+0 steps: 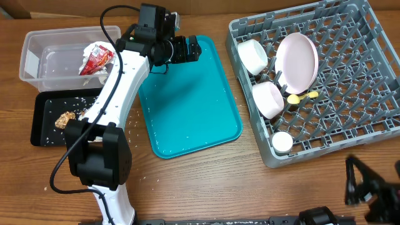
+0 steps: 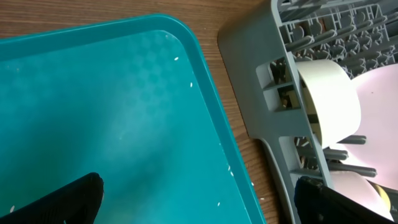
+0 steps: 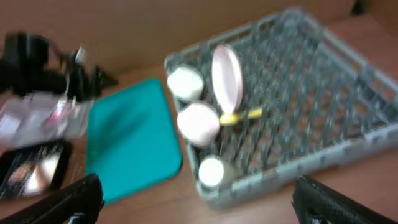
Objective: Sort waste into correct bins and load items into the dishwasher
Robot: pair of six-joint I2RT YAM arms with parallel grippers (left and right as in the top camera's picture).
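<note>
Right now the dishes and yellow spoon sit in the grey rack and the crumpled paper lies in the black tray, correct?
No: the crumpled paper lies in the clear tub, not the black tray, per the overhead view. The rest holds.

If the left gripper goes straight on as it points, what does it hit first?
The left gripper would probably meet the teal tray near its right rim; the grey dish rack lies beyond. Depth is unclear.

- You have the tub (image 1: 37, 62) at the far left, with crumpled paper (image 1: 95, 59) inside it.
- Just in front of it lies the flat tray (image 1: 44, 136), holding the food lump (image 1: 64, 119).
- The large tray (image 1: 194, 112) sits mid-table.
- On your right, the dish rack (image 1: 350, 112) holds the plate (image 1: 297, 59), bowls (image 1: 253, 55), spoon (image 1: 302, 97) and cup (image 1: 282, 142) along its left side.
</note>
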